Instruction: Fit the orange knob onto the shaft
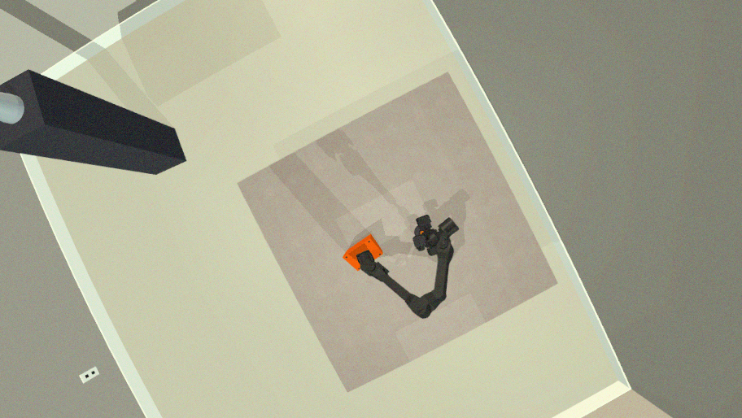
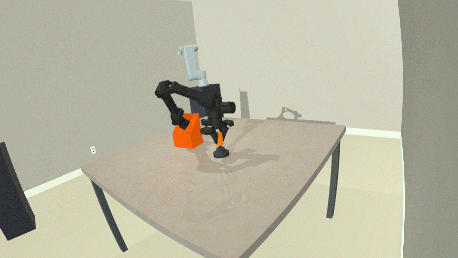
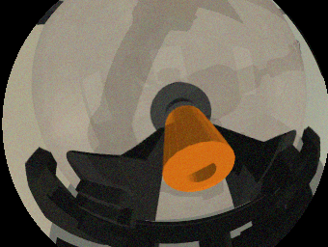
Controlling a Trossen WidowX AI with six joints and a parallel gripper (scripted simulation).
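The orange knob (image 2: 220, 139) (image 3: 193, 140) is a tapered cylinder with a dark slot in its top face, seen in the wrist view. My gripper (image 2: 220, 137) (image 3: 187, 130) is shut on it, a black finger on each side. The round dark pedestal (image 2: 221, 154) (image 3: 158, 109) stands on the table right under the knob. In the exterior view a short dark piece shows between the knob's lower end and the pedestal's wide base, so the knob is above the base. The shaft's flat side is hidden. In the top view the arm hides nearly all of the knob and pedestal.
An orange wedge-shaped block (image 1: 371, 245) (image 2: 192, 137) carries the arm's base, to the left of the pedestal in the top and exterior views. The table (image 1: 332, 311) (image 2: 166, 185) extends around them. A dark pillar with a pale arm (image 2: 191, 62) stands behind the table.
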